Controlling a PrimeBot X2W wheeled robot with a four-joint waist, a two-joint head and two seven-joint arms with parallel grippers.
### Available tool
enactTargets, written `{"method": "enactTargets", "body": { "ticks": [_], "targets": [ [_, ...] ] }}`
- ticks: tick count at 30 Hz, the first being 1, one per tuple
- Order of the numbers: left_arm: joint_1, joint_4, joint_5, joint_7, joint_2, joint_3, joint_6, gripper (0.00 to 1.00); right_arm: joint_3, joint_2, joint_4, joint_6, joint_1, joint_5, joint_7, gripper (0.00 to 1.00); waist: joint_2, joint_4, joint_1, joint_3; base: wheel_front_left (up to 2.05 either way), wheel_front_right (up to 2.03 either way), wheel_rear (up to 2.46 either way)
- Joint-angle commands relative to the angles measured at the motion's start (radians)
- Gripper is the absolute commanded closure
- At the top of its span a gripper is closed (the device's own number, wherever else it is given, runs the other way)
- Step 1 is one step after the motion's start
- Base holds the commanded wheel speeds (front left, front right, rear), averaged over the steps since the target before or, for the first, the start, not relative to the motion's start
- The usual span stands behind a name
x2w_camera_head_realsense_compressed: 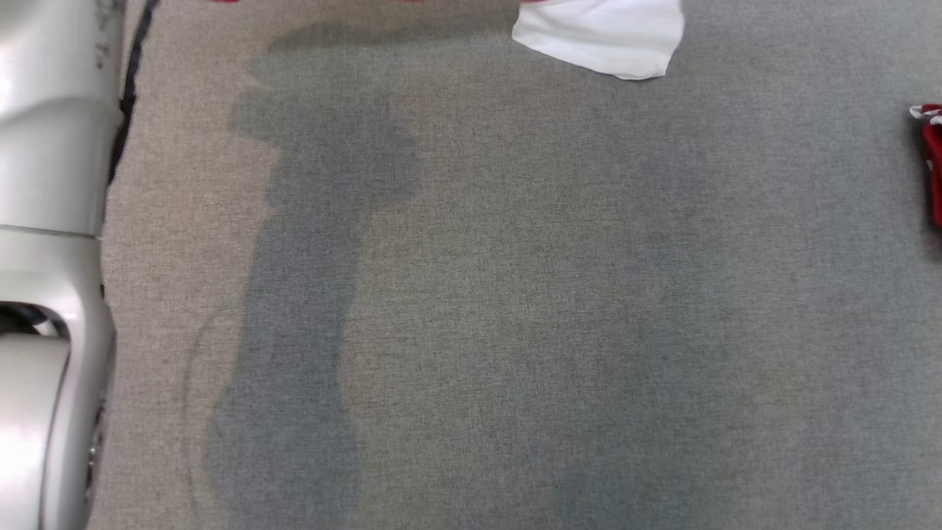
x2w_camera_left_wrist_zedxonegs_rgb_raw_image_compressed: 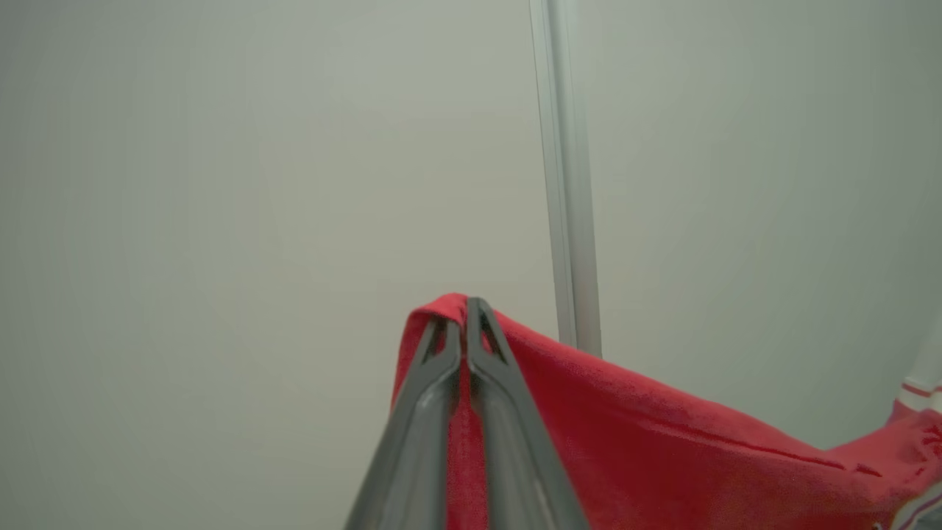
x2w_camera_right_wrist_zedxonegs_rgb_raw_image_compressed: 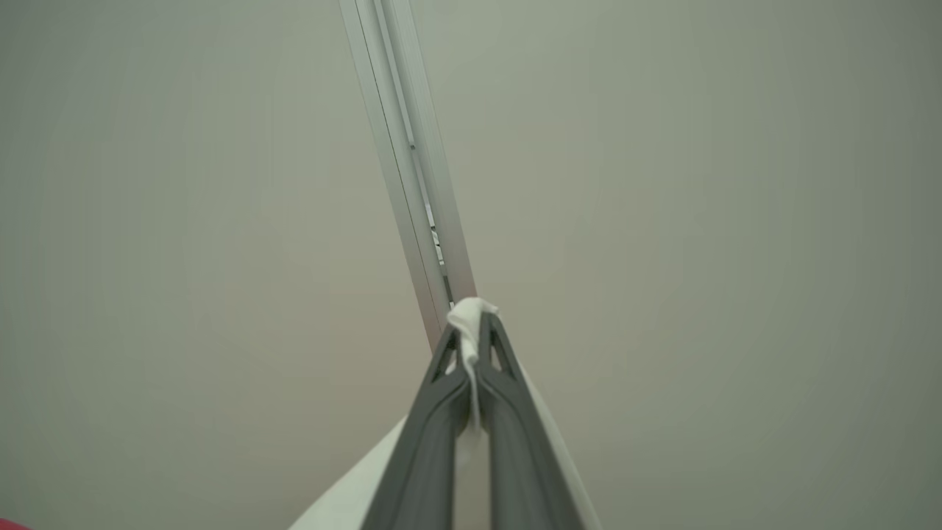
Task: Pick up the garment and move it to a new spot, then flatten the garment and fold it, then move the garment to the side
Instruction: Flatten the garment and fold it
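Left wrist view shows the left fingers (x2w_camera_left_wrist_zedxonegs_rgb_raw_image_compressed: 475,327) closed tight on a red edge of the garment (x2w_camera_left_wrist_zedxonegs_rgb_raw_image_compressed: 662,427). The right fingers (x2w_camera_right_wrist_zedxonegs_rgb_raw_image_compressed: 482,346) are closed on its white part, which is seen at the top of the head view over the gray counter (x2w_camera_head_realsense_compressed: 515,294).

Left gripper (x2w_camera_left_wrist_zedxonegs_rgb_raw_image_compressed: 465,305), seen along its own length: we find the two dark fingers (x2w_camera_left_wrist_zedxonegs_rgb_raw_image_compressed: 508,412) pressed together at the tips, pinching a red fold of the garment (x2w_camera_left_wrist_zedxonegs_rgb_raw_image_compressed: 662,427). Right gripper (x2w_camera_right_wrist_zedxonegs_rgb_raw_image_compressed: 475,318): fingers likewise closed, with a white fold nipped between the tips. In the head view, a pale arm (x2w_camera_head_realsense_compressed: 51,147) runs down the left edge.
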Motion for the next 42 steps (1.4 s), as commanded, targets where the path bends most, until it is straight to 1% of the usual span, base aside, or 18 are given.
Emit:
{"method": "enactTargets", "body": {
  "ticks": [1, 3, 4, 9, 11, 13, 16, 18, 20, 21, 24, 26, 29, 31, 33, 36, 39, 42],
  "targets": [
    [-0.003, 0.066, -0.012, 0.008, -0.008, -0.005, -0.006, 1.00, 0.010, 0.019, 0.072, 0.000, 0.009, -0.012, 0.017, 1.00, 0.0000, -0.001, 0.0000, 0.002, 0.00, 0.00, 0.00],
    [0.000, 0.155, -0.033, 0.021, -0.025, -0.007, -0.010, 1.00, 0.022, 0.036, 0.166, 0.000, 0.013, -0.028, 0.027, 1.00, 0.0000, 0.001, 0.0000, 0.009, 0.00, 0.00, 0.00],
    [0.016, 0.231, -0.053, 0.026, -0.038, -0.009, -0.014, 1.00, 0.028, 0.060, 0.237, 0.000, 0.022, -0.030, 0.020, 1.00, 0.0000, 0.006, 0.0000, 0.016, 0.00, 0.00, 0.00],
    [0.026, 0.372, -0.083, 0.035, -0.059, -0.016, -0.017, 1.00, 0.053, 0.096, 0.346, 0.000, 0.033, -0.020, 0.007, 1.00, 0.0000, 0.005, 0.0000, 0.045, 0.00, 0.00, 0.00],
    [0.031, 0.402, -0.093, 0.028, -0.063, -0.018, -0.020, 1.00, 0.072, 0.109, 0.356, 0.000, 0.044, -0.011, -0.008, 1.00, 0.0000, 0.006, 0.0000, 0.059, 0.00, 0.00, 0.00],
    [0.065, 0.426, -0.098, 0.016, -0.064, -0.029, -0.020, 1.00, 0.101, 0.121, 0.348, 0.000, 0.087, 0.011, -0.029, 1.00, 0.0000, 0.006, 0.0000, 0.058, 0.00, 0.00, 0.00],
    [0.148, 0.436, -0.106, -0.015, -0.068, -0.035, -0.021, 1.00, 0.169, 0.133, 0.302, 0.000, 0.203, 0.063, -0.059, 1.00, 0.0000, 0.000, 0.0000, 0.039, 0.00, 0.00, 0.00],
    [0.237, 0.420, -0.126, -0.027, -0.072, -0.031, -0.023, 1.00, 0.220, 0.141, 0.254, 0.000, 0.318, 0.116, -0.075, 1.00, 0.0000, -0.006, 0.0000, 0.021, 0.00, 0.00, 0.00],
    [0.333, 0.371, -0.134, -0.031, -0.073, -0.031, -0.025, 1.00, 0.261, 0.133, 0.192, 0.000, 0.434, 0.179, -0.094, 1.00, 0.0000, -0.011, 0.0000, 0.007, 0.00, 0.00, 0.00],
    [0.333, 0.371, -0.134, -0.031, -0.073, -0.031, -0.025, 1.00, 0.261, 0.133, 0.192, 0.000, 0.434, 0.179, -0.094, 1.00, 0.0000, -0.011, 0.0000, 0.007, 0.00, 0.00, 0.00],
    [0.505, 0.248, -0.158, -0.031, -0.071, -0.008, -0.026, 1.00, 0.303, 0.104, 0.093, 0.000, 0.619, 0.277, -0.116, 1.00, 0.0000, -0.016, 0.0000, -0.014, 0.00, 0.00, 0.00],
    [0.623, 0.159, -0.152, -0.032, -0.071, 0.004, -0.022, 1.00, 0.317, 0.081, 0.023, 0.000, 0.735, 0.328, -0.127, 1.00, 0.0000, -0.018, 0.0000, -0.027, 0.00, 0.00, 0.00],
    [0.783, 0.025, -0.122, -0.032, -0.069, 0.013, -0.010, 1.00, 0.311, 0.041, -0.096, 0.000, 0.894, 0.380, -0.134, 1.00, 0.0000, -0.022, 0.0000, -0.050, 0.00, 0.00, 0.00],
    [0.871, -0.056, -0.106, -0.032, -0.060, 0.023, -0.001, 1.00, 0.281, 0.020, -0.180, 0.000, 0.991, 0.406, -0.134, 1.00, 0.0000, -0.024, 0.0000, -0.064, 0.00, 0.00, 0.00],
    [0.954, -0.140, -0.088, -0.032, -0.046, 0.028, 0.013, 1.00, 0.245, -0.004, -0.248, 0.000, 1.082, 0.397, -0.134, 1.00, 0.0000, -0.025, 0.0000, -0.078, 0.00, 0.00, 0.00],
    [1.081, -0.262, -0.075, -0.031, -0.023, 0.034, 0.040, 1.00, 0.196, -0.010, -0.335, 0.000, 1.206, 0.380, -0.134, 1.00, 0.0000, -0.027, 0.0000, -0.104, 0.00, 0.00, 0.00],
    [1.200, -0.395, -0.075, -0.011, 0.006, 0.043, 0.071, 1.00, 0.154, -0.006, -0.418, 0.000, 1.328, 0.365, -0.133, 1.00, 0.0000, -0.024, 0.0000, -0.132, 0.00, 0.00, 0.00],
    [1.331, -0.549, -0.072, 0.039, 0.031, 0.048, 0.116, 1.00, 0.117, 0.005, -0.502, 0.000, 1.444, 0.339, -0.097, 1.00, 0.0000, -0.020, 0.0000, -0.162, 0.00, 0.00, 0.00]
  ]
}}
